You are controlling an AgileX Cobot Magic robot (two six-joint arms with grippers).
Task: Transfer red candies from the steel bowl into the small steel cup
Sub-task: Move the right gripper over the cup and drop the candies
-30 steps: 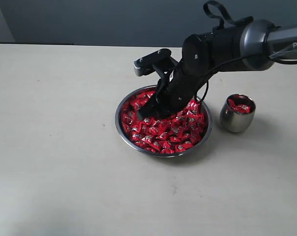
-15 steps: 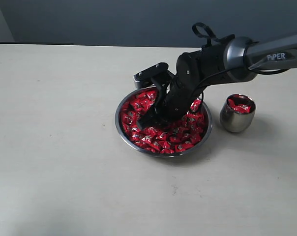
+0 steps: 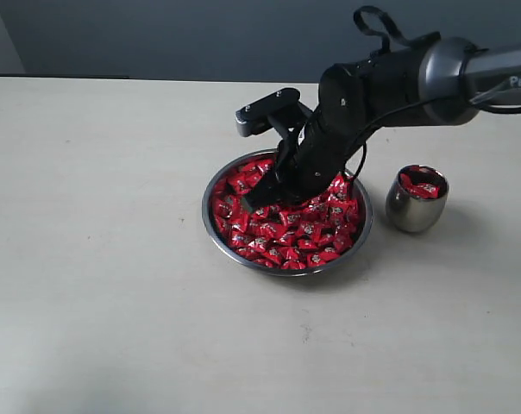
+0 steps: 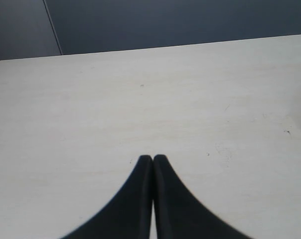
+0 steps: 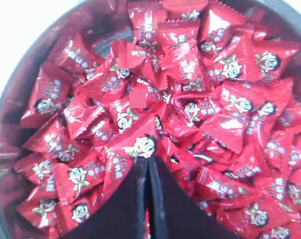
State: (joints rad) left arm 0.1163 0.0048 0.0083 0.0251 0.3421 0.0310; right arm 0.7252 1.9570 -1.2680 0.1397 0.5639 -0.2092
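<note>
Candies [image 3: 286, 228] in red wrappers fill the bowl [image 3: 206, 220], which sits about the middle of the worktop [image 3: 114, 259]. The cup [image 3: 411, 214] stands upright near the bowl, on the side toward the worktop's right edge. It does not touch the bowl, and a few red candies lie in it too. The right claw [image 3: 254, 200] reaches down into the bowl, tilted, over the heap. Its fingers [image 5: 120, 204] are pressed tight together, and their tips touch a candy with a little face on it. I cannot tell if they pinch its wrapper. The left claw [image 4: 152, 158] is clenched too, holding nothing, above the worktop.
</note>
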